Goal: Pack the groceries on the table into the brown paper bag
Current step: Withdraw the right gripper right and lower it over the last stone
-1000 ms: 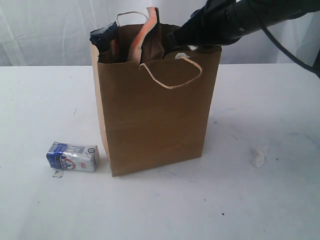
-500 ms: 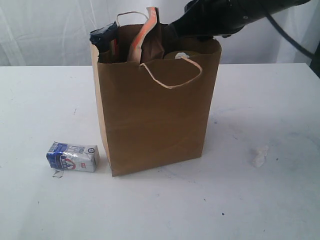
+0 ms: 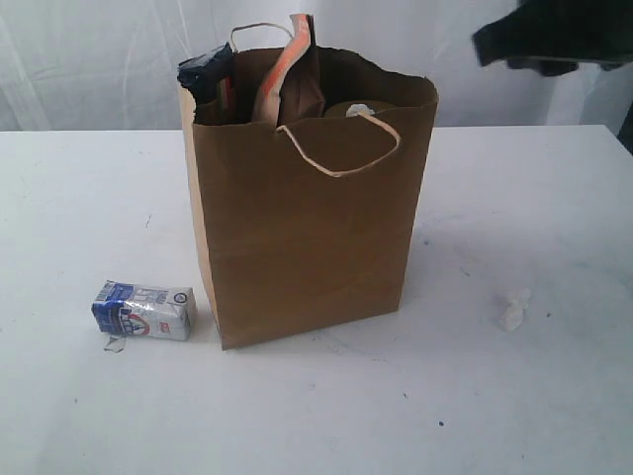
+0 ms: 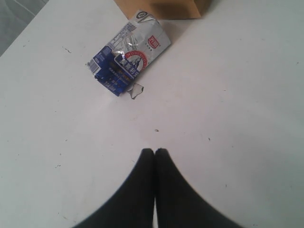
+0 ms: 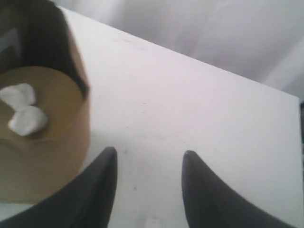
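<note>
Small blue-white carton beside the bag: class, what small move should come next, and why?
Probably the left gripper should open its jaws and ease toward the small blue-white carton. It lies on the table, outside the brown paper bag, and the jaws are shut, apart from it.

Everything is lit by soft, even, bright light, and no single source can be made out. The table (image 3: 514,198) is rendered almost white, and the backdrop (image 3: 99,59) at 12 o'clock is washed out. Only faint shadows are cast: a pale one at the foot of the bag (image 3: 307,247) toward 5 o'clock, and a thin one under the carton (image 3: 143,310). In the exterior view the right arm (image 3: 559,35) at 1 o'clock is smeared by motion blur. In the left wrist view glare is seen on the carton's glossy film, and the left gripper (image 4: 154,153) is reduced to a black silhouette. The right wrist view is soft throughout, with the right gripper (image 5: 148,159) and the bag wall out of focus.
</note>
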Robot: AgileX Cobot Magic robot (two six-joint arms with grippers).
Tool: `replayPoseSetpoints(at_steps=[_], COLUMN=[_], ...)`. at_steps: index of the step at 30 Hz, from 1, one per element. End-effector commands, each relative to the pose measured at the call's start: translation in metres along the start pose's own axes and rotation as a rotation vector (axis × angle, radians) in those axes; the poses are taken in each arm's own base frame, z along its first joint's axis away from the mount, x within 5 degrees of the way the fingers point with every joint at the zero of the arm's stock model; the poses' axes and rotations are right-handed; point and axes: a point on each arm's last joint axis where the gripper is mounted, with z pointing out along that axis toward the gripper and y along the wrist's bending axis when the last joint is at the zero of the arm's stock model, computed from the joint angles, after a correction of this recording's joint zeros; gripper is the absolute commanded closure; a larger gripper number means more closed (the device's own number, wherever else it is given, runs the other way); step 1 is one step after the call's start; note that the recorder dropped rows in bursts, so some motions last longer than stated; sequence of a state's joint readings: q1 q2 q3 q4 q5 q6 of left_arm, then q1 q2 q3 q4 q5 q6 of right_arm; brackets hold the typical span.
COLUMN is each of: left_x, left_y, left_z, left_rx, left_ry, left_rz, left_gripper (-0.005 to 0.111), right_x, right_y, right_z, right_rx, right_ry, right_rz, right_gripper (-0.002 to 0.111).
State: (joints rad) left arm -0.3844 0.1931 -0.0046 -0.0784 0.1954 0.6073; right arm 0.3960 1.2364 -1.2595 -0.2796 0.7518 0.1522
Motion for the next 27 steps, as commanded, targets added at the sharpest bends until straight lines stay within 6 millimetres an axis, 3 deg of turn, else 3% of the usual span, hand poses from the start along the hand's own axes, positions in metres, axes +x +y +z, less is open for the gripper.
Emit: replayPoseSetpoints(at_steps=[1,7,12,18,27], left_x=[0.001,0.001,0.001,0.001,0.001], left_y=[-0.001,-0.001,-0.001,-0.001,-0.001], left_z=[0.000,0.000,0.000,0.000,0.000], left_rx=[-0.003,-0.003,-0.003,-0.003,-0.003], left_ry=[-0.003,-0.003,-0.003,-0.003,-0.003], left_rz=[-0.010,-0.010,-0.010,-0.010,-0.010], left_gripper=[0.107,0.107,0.107,0.107,0.107], right_x=[0.012,0.034,0.056,0.082,0.120], right_y=[-0.029,-0.054,-0.066,-0.058,-0.048], right_z=[-0.031,-0.054,-0.045,0.008,0.114], right_rx=[0.114,0.238,0.292,0.205,0.117], right_ry=[-0.042,-0.038,0.021,0.206,0.498], right_rz=[0.061,0.178,0.270,0.333,0.371], right_gripper=[0.066,0.066,0.066,0.066,0.066])
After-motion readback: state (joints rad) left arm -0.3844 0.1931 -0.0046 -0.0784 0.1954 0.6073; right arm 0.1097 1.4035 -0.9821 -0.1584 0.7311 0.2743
